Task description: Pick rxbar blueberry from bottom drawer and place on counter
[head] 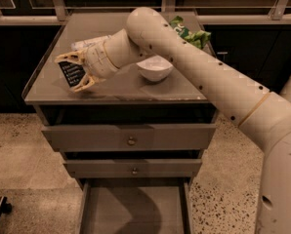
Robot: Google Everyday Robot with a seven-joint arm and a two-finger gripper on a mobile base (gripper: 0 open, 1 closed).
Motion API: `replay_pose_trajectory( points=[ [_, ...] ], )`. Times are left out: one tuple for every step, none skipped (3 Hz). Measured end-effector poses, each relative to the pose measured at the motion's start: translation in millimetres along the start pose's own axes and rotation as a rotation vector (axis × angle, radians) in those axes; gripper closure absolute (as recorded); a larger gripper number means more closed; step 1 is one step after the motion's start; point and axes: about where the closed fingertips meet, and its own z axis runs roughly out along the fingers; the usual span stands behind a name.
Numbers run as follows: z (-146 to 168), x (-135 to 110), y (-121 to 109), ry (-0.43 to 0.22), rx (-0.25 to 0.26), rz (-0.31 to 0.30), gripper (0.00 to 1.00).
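Observation:
My gripper (73, 73) hovers over the left part of the counter (48, 84), shut on the rxbar blueberry (72, 74), a small dark flat bar with white lettering held between the two pale fingers. The bar is tilted and just above the counter's surface. The bottom drawer (134, 209) is pulled open at the bottom of the view; its grey floor shows nothing on it. My arm reaches in from the right across the counter.
A white bowl (155, 68) sits mid-counter by my arm. A green crinkly snack bag (190, 34) lies at the back right. A pale bottle (89, 43) lies behind my wrist. Two upper knobbed drawers (131, 139) are shut.

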Motion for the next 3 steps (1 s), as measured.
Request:
replay_pose_trajectory(
  points=[
    [0.0, 1.1, -1.8, -0.001, 0.004, 0.000, 0.82],
    [0.1, 1.1, -1.8, -0.001, 0.004, 0.000, 0.59],
    [0.1, 1.0, -1.8, -0.001, 0.004, 0.000, 0.36]
  ],
)
